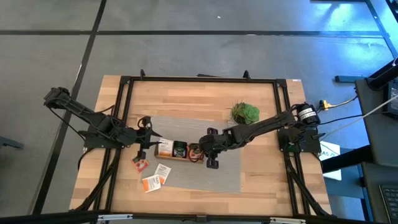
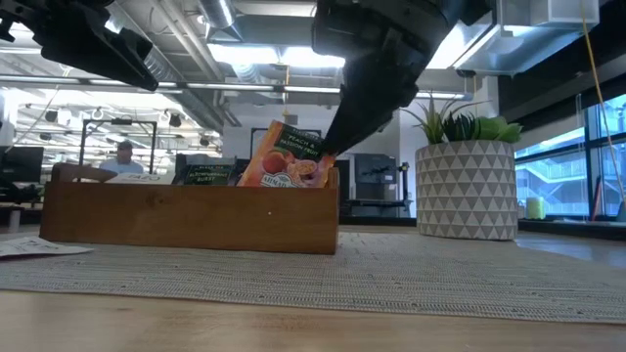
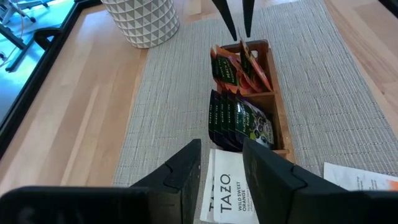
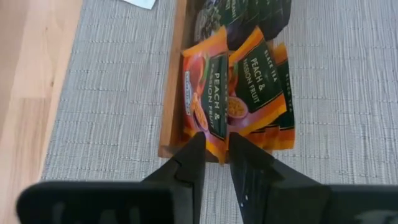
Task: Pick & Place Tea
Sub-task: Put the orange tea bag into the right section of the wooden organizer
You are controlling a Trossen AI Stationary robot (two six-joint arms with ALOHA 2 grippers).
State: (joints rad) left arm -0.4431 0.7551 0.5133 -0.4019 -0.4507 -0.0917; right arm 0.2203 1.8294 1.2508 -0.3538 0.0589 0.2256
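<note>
Fingers of the right gripper [image 4: 216,148] pinch the top edge of an orange tea bag [image 4: 205,99] that leans in the end slot of the wooden tray [image 1: 180,158] nearest the plant [image 1: 244,112]; its long side points up out of the slot. Left gripper [image 3: 221,163] hovers above a white tea bag [image 3: 227,190] in the tray's other end; that arm is nearer the loose tea bags [image 1: 153,177] on the mat's near-left part.

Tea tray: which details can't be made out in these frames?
- Tray: low view, its front wall hides the lower halves of the sachets inside.
- Loose sachets: high view, too small to read the print.
- White TAZO sachet: left wrist view, left gripper fingers cover its edges.
- Peach sachet: right wrist view, right gripper fingertips cover its edge; grip unclear.
</note>
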